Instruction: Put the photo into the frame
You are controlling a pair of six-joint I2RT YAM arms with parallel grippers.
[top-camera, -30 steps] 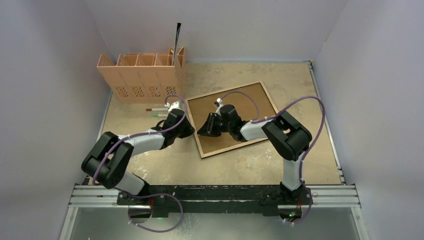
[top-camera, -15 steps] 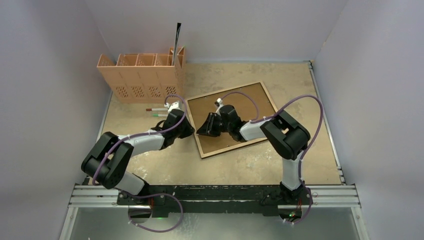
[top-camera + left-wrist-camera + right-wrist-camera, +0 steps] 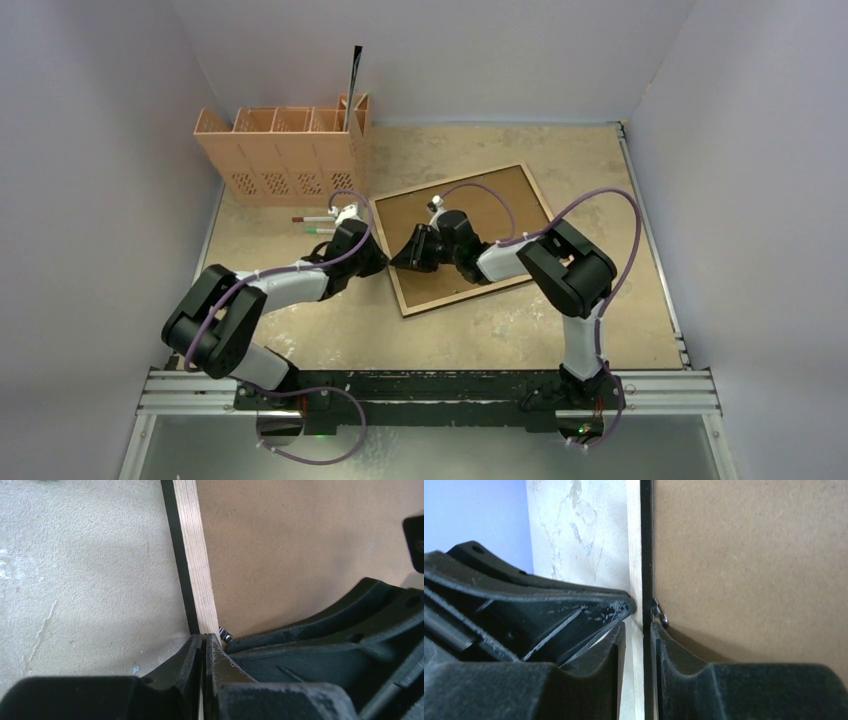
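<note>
Right wrist: right hand (image 3: 638, 626) is part open at the wood-edged frame (image 3: 634, 550); left hand (image 3: 204, 640) closed tight.

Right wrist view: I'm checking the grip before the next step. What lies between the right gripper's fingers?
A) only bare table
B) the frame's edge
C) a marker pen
B: the frame edge, light wood and black, runs straight down between the two fingers of the right gripper.

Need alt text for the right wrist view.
The right tool straddles the light wood rail of the frame, one finger on each side. Brown backing board fills the right; the left tool meets the rail from the left, near a metal tab.
</note>
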